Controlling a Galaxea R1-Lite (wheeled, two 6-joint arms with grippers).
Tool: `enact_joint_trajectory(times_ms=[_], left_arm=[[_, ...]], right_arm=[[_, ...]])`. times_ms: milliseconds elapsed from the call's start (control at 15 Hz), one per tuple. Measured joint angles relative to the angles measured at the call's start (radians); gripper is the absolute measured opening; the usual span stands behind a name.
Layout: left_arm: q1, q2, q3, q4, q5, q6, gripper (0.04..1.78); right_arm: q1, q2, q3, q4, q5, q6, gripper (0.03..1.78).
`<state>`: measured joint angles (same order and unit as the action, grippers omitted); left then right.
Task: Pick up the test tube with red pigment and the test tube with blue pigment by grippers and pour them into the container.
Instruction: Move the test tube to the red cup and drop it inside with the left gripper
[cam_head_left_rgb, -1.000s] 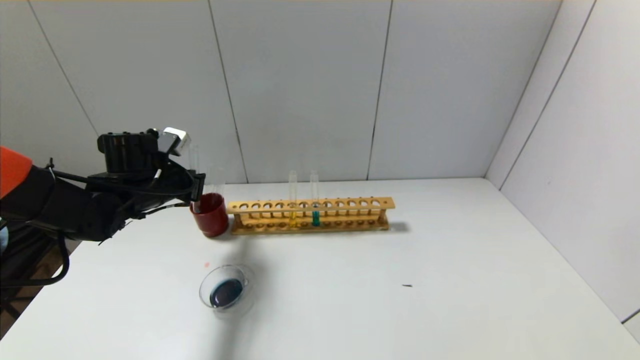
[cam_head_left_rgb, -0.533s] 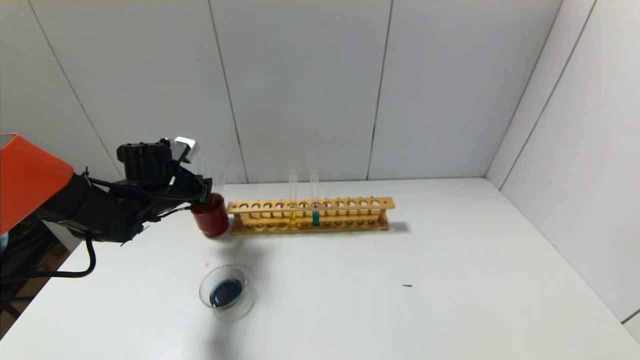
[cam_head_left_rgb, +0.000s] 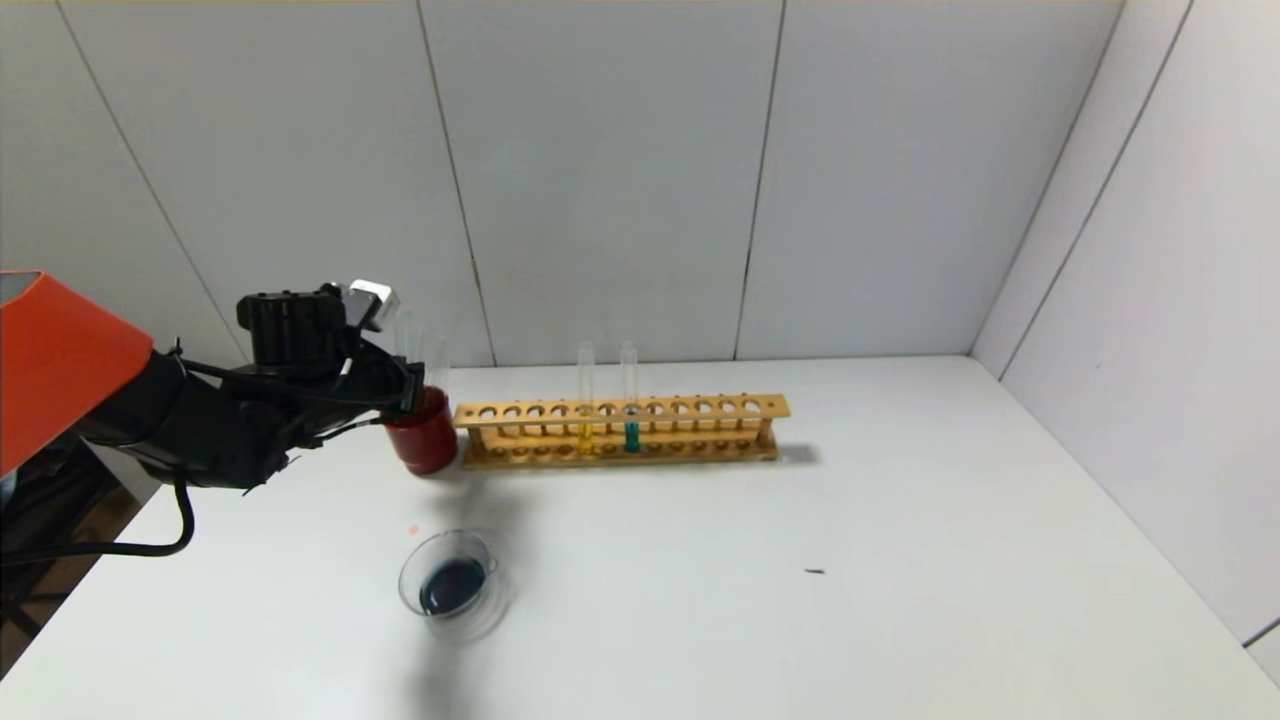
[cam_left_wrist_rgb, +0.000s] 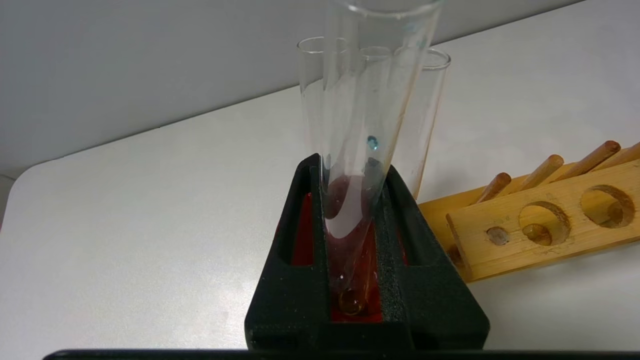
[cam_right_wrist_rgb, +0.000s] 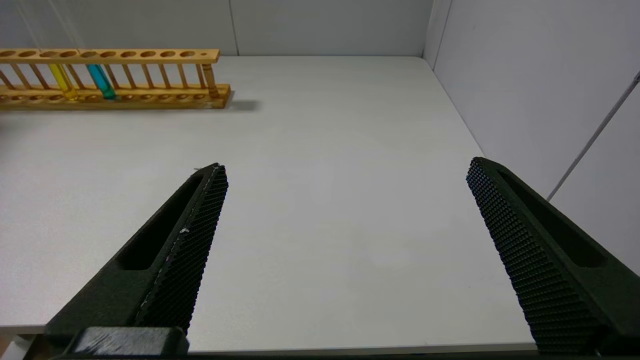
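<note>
On the white surface (cam_head_left_rgb: 700, 560) at mid-left of the head view, we see the left gripper (cam_head_left_rgb: 408, 388) over the dark red cup (cam_head_left_rgb: 424, 440), its jaws holding an emptied test tube (cam_left_wrist_rgb: 360, 165) upright in the cup beside two other empty tubes. The container (cam_head_left_rgb: 452, 585), lower left of centre, holds dark liquid. The wooden rack (cam_head_left_rgb: 622, 430) at centre holds a yellow tube (cam_head_left_rgb: 585, 425) and a teal tube (cam_head_left_rgb: 631, 428). The right gripper (cam_right_wrist_rgb: 345, 245) hangs with jaws wide.

Head overview, two close wrist views.
</note>
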<state>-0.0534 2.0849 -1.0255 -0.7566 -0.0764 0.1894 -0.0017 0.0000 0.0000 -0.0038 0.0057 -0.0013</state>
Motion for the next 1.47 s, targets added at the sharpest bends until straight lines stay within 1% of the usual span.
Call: enact_joint_trajectory(times_ms=[533,800,1000,1133,1200,1267,1467], left_arm=[[-0.002,0.025,0.003,-0.004,0.000,-0.004,0.31],[-0.002,0.050,0.008,-0.069,0.000,0.000,0.31],[-0.003,0.054,0.013,-0.071,0.000,0.003,0.34],[-0.004,0.053,0.018,-0.070,0.000,0.003,0.45],[-0.004,0.048,0.021,-0.069,0.000,0.004,0.54],[-0.003,0.043,0.026,-0.068,0.000,0.004,0.67],[-0.004,0.020,0.045,-0.065,-0.002,0.006,1.17]], right_arm=[[0.000,0.000,0.000,0.000,0.000,0.000,1.75],[0.000,0.000,0.000,0.000,0.000,0.000,1.75],[0.000,0.000,0.000,0.000,0.000,0.000,1.75],[0.000,0.000,0.000,0.000,0.000,0.000,1.75],[0.000,0.000,0.000,0.000,0.000,0.000,1.75],[0.000,0.000,0.000,0.000,0.000,0.000,1.75],[0.000,0.000,0.000,0.000,0.000,0.000,1.75]])
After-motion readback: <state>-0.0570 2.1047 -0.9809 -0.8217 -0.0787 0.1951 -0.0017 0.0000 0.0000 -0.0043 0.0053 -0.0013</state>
